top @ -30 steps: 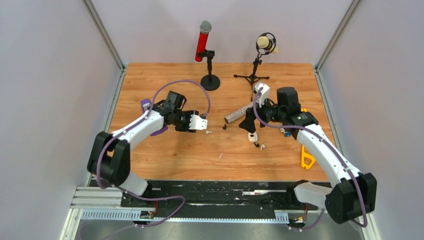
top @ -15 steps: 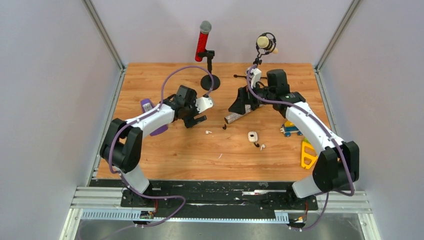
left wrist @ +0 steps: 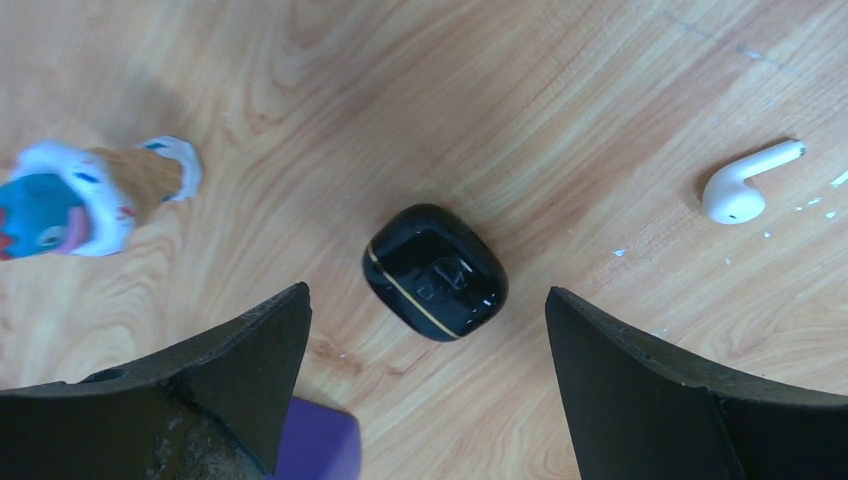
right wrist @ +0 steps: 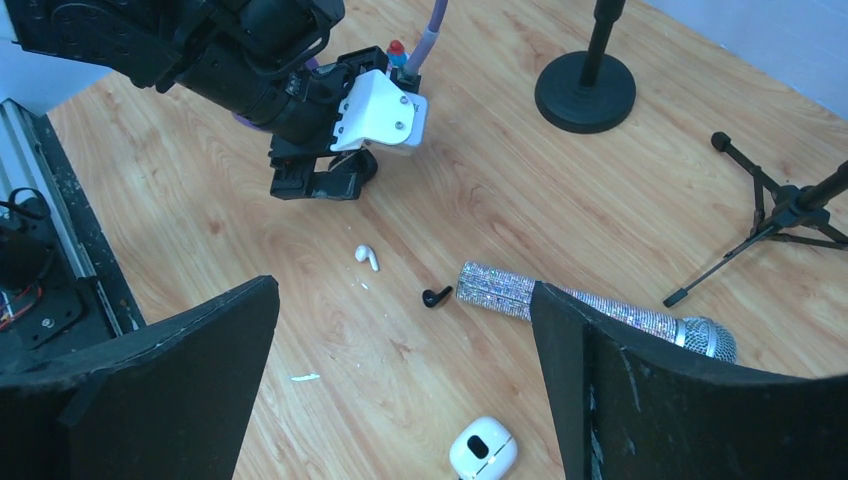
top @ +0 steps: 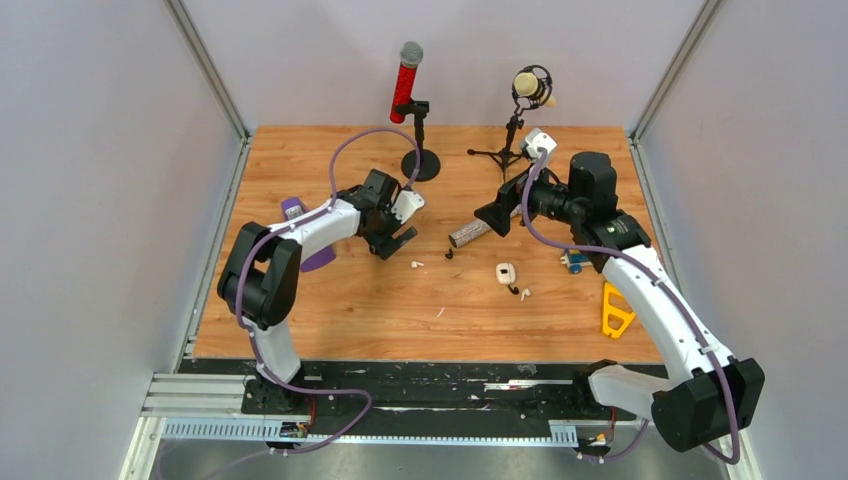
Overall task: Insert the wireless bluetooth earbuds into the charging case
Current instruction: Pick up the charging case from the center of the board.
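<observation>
A shut black charging case (left wrist: 434,271) with a gold seam lies on the wood just ahead of my open left gripper (left wrist: 425,300), touching neither finger. A white earbud (left wrist: 745,185) lies to its right, also visible from above (top: 416,265) and from the right wrist (right wrist: 367,257). A black earbud (right wrist: 436,296) rests at the end of the glittery microphone (right wrist: 590,305). The shut white case (right wrist: 483,450) sits below my open, empty right gripper (right wrist: 403,290), which hangs raised over the table's middle (top: 500,215). Two more earbuds, a white one (top: 525,294) and a black one (top: 513,290), lie just in front of the white case (top: 506,272).
A red microphone (top: 407,85) and a cream one (top: 532,88) stand on stands at the back. A small blue-and-white toy (left wrist: 90,195) and a purple object (left wrist: 315,440) lie by the left gripper (top: 397,240). A toy car (top: 575,262) and a yellow tool (top: 613,310) lie on the right.
My left gripper has opened and moved down a little. My right arm lifted away from the white case, swung to the back, then shifted right.
</observation>
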